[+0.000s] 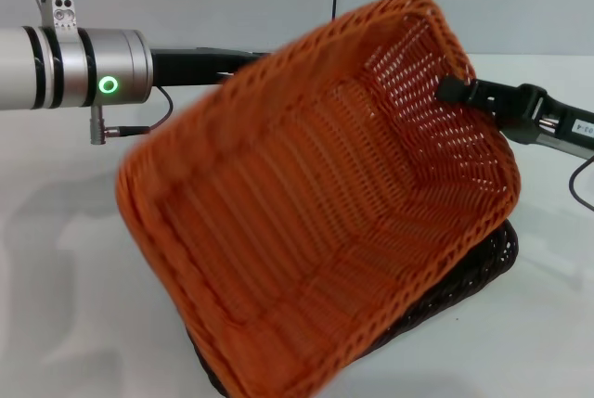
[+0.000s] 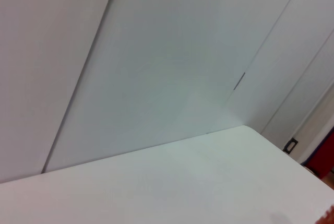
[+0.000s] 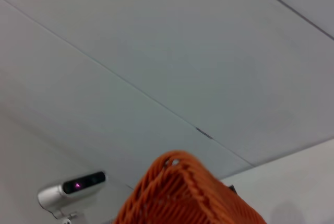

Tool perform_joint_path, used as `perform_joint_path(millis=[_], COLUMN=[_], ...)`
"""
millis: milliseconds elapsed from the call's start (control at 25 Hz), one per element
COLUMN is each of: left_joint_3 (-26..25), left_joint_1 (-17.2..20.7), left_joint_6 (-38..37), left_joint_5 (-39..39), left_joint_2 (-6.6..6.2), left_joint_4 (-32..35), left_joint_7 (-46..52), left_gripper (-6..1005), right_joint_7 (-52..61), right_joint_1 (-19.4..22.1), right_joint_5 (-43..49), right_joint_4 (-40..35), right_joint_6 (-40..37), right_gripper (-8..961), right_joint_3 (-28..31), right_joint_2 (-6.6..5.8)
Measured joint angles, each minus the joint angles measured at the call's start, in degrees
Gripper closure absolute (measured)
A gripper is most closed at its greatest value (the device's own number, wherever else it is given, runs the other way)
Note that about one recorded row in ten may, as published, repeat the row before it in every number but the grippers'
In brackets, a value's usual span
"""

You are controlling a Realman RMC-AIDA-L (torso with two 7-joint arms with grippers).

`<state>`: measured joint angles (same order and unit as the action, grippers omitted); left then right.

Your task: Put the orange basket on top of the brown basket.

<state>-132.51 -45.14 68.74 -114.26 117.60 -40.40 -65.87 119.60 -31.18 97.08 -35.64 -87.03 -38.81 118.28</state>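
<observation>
The orange basket (image 1: pixel 316 212) is lifted and tilted, its opening facing me. It hangs just over the brown basket (image 1: pixel 486 266), which rests on the table and shows only as a dark edge beneath it. My right gripper (image 1: pixel 457 91) is opening on the orange basket's right rim, with one black finger inside the wall. My left arm (image 1: pixel 83 69) reaches in from the left, and its gripper end goes out of sight behind the basket's far left rim. A corner of the orange basket also shows in the right wrist view (image 3: pixel 182 198).
The white table (image 1: pixel 65 259) lies around both baskets, with a pale wall behind. A cable (image 1: pixel 583 185) hangs from the right arm. The left wrist view shows mostly table and wall panels.
</observation>
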Motion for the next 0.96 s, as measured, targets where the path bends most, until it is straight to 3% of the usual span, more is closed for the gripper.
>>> perform_joint_path(millis=[240,600,720,760,920,960], left_joint_3=[0.32,-0.13,-0.17,-0.18,-0.21,-0.2], left_joint_1=[-0.28,0.14,0.57,0.97,3.26,3.73], left_joint_6=[-0.54,-0.57,-0.78,-0.97,-1.93,-2.13], left_joint_5=[-0.02,0.06,0.74,1.57,7.33,8.6], left_joint_2=[-0.01,-0.01,0.04,0.06,0.04,0.03], left_joint_4=[0.23,0.26,0.26,0.24,0.01,-0.03], left_joint_7=[-0.15,-0.15,-0.32,-0.68,-3.46,-4.23], left_gripper=[132,132,132,132,132,132], right_joint_7=[-0.17,-1.08,-5.04,-9.08,-18.97,-27.68], right_joint_1=[0.8,2.8,4.06,4.78,6.25,7.3], right_joint_5=[0.63,0.49,0.14,-0.58,-3.62,-7.69], right_joint_4=[-0.31,-1.21,-1.98,-2.01,-1.66,-0.66], right_joint_6=[0.71,2.17,2.79,2.84,3.11,3.49], right_gripper=[570,322,237,208,208,208], right_joint_3=[-0.73,0.74,4.99,9.08,15.25,18.74], right_joint_2=[-0.17,-1.67,-2.12,-2.26,-2.12,-1.7])
